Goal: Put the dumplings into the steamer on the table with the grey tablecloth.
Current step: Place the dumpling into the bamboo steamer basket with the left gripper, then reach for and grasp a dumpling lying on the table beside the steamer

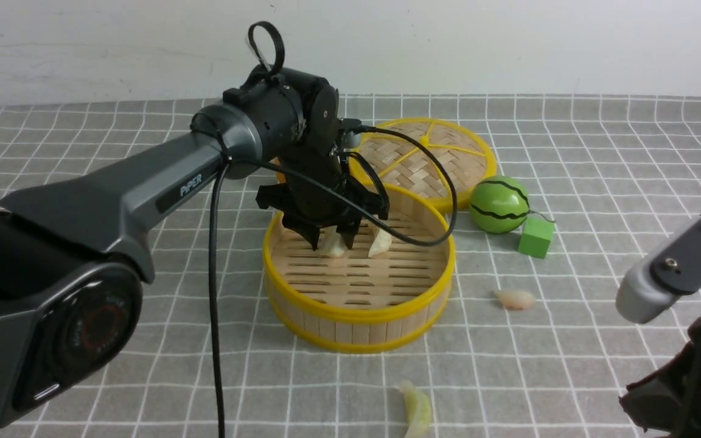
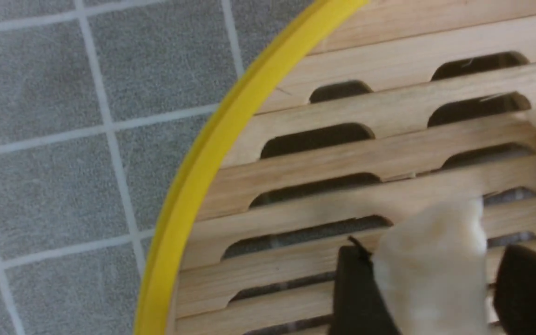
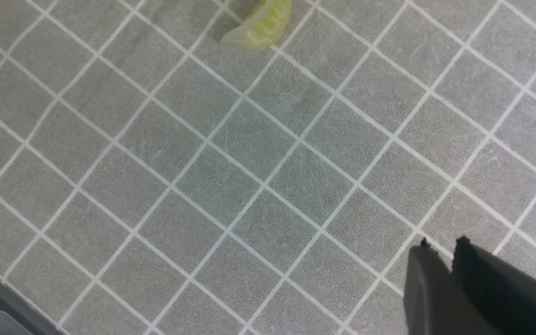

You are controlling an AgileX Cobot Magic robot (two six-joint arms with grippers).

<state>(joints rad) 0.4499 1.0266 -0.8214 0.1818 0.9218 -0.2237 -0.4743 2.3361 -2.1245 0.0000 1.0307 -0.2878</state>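
Left claw (image 1: pixel 331 236) reaches down inside the steamer (image 1: pixel 356 316), low over the slatted floor at its far side, with a white dumpling (image 1: pixel 334 246) between the fingers. In the wrist view one finger touches it, while a sliver of slat shows on the other side, so I am letting go of it. I'd judge this low position is meant to set it down gently so it doesn't bounce. A second dumpling (image 1: pixel 380 243) is already in the steamer just beside it, so I keep clear of it. Two remain on the grey tablecloth (image 1: pixel 600 182) of the table: a pinkish dumpling (image 1: pixel 515 298) right of the steamer and a greenish dumpling (image 1: pixel 417 410) in front. Right claw (image 3: pixel 441 244) hangs clenched on nothing above bare cloth, likely waiting near the greenish one.
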